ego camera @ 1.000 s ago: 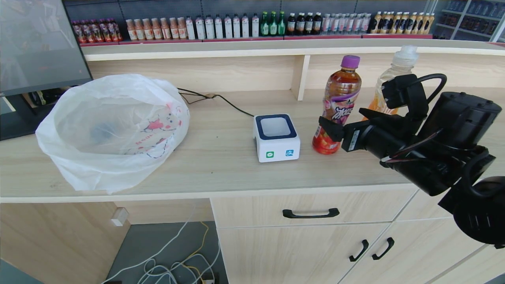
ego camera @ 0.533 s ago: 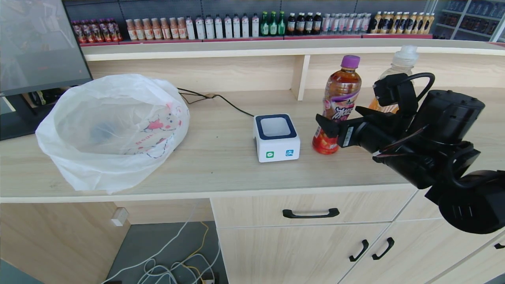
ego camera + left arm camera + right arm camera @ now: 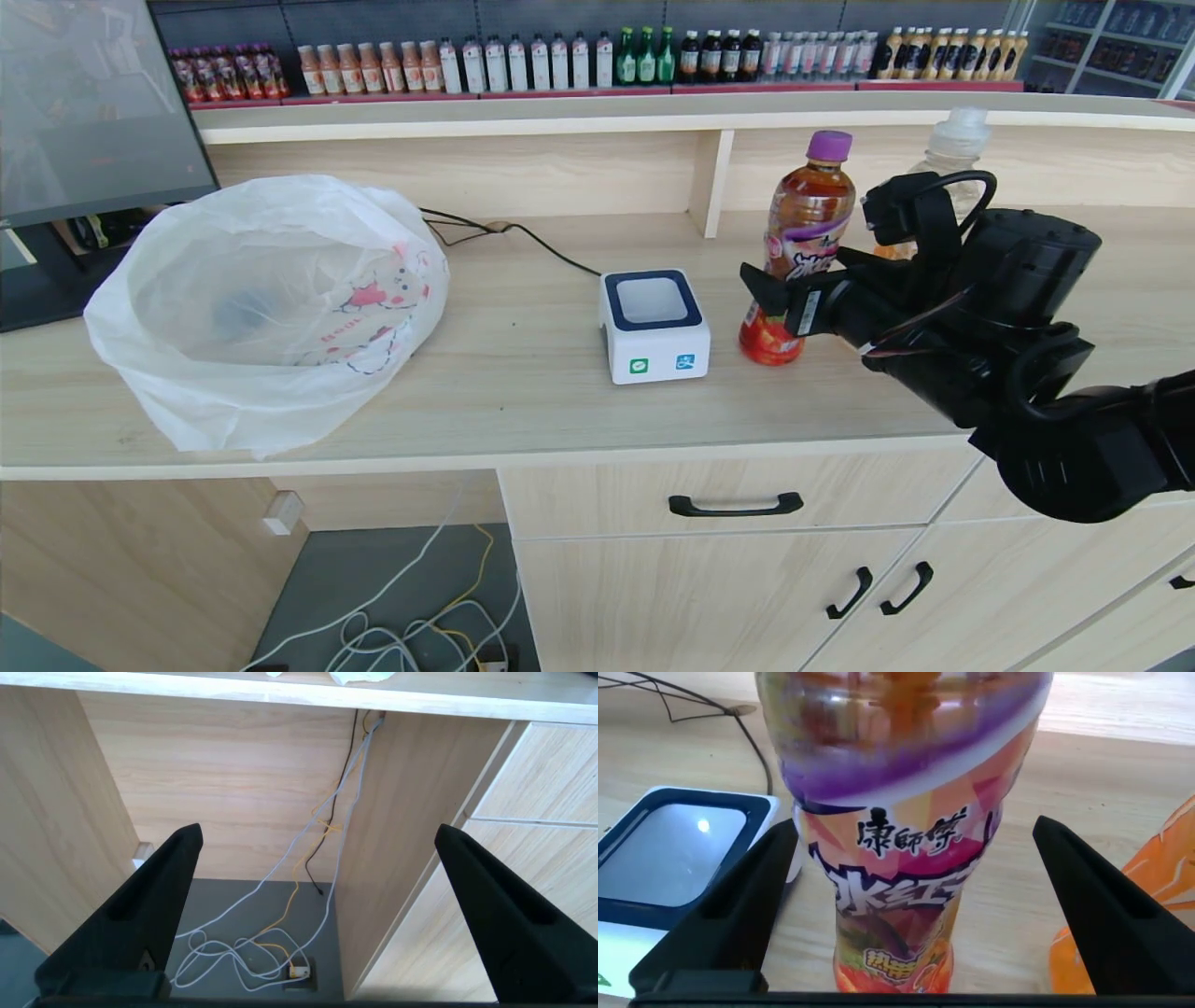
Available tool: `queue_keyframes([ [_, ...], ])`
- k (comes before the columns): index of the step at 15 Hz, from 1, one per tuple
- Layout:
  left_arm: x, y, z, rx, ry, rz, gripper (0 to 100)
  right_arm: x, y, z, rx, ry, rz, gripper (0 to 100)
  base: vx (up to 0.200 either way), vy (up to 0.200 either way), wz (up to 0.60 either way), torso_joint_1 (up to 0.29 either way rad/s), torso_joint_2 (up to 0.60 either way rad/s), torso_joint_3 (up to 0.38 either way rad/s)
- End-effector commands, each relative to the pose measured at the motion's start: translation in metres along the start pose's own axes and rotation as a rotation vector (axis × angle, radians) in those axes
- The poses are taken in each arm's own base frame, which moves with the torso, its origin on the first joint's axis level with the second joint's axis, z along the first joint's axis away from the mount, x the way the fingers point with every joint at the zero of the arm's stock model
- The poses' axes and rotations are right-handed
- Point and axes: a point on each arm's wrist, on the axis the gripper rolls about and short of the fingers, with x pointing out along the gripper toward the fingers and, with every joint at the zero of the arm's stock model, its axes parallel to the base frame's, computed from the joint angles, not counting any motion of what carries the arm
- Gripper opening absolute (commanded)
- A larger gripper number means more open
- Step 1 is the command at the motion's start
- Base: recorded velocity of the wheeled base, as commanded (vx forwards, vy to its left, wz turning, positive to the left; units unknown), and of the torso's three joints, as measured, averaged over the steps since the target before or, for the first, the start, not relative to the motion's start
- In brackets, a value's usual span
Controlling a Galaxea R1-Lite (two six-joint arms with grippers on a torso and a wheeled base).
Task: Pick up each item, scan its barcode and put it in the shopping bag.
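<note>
- Purple-capped bottle [image 3: 801, 247]: stands upright on the tabletop [image 3: 523, 392], just beside the scanner [image 3: 653, 322], on the scanner's right as the robot sees it.
- Right claw [image 3: 910, 924]: spread, with one jaw on each side of the bottle at label height. A gap shows on both sides, so contact is judged not yet made.
- Left claw [image 3: 313, 915]: spread and holding nothing. It hangs in front of the tabletop edge, above loose floor cables [image 3: 252, 952].
- Shopping bag [image 3: 261, 299]: sits on the tabletop to the robot's left with its mouth open, well apart from the bottle. The scanner lies between them.
- Orange-drink bottle [image 3: 952, 140]: stands upright behind the right arm, near the purple-capped bottle.
- Step in hand: pick-up of the purple-capped bottle. The approach is still under way; the grasp is not yet closed.
- Next move: close both jaws evenly on the bottle body, then lift straight up to clear the tabletop.
- Scan: the scanner window faces upward, so the barcode must be turned down towards it. The barcode's position on the label cannot be told, so rotation may be needed.
- Caution: the bottle is tall on a narrow base. If one jaw lands first, it could tip towards the scanner or the neighbouring bottle.
</note>
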Motion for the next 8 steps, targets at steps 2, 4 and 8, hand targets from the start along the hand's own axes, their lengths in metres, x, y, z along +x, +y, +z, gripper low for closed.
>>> queue_keyframes([
  [2,0.0,0.0,0.0,0.0,0.0,0.0,100,0.005,-0.001,-0.004,-0.002,0.005,-0.007,100,0.0,0.0,0.0,0.0,0.0,0.0],
  [4,0.0,0.0,0.0,0.0,0.0,0.0,100,0.01,0.0,-0.006,-0.004,0.007,-0.006,100,0.0,0.0,0.0,0.0,0.0,0.0],
  [8,0.0,0.0,0.0,0.0,0.0,0.0,100,0.018,-0.002,-0.003,-0.002,-0.014,-0.015,100,0.0,0.0,0.0,0.0,0.0,0.0],
])
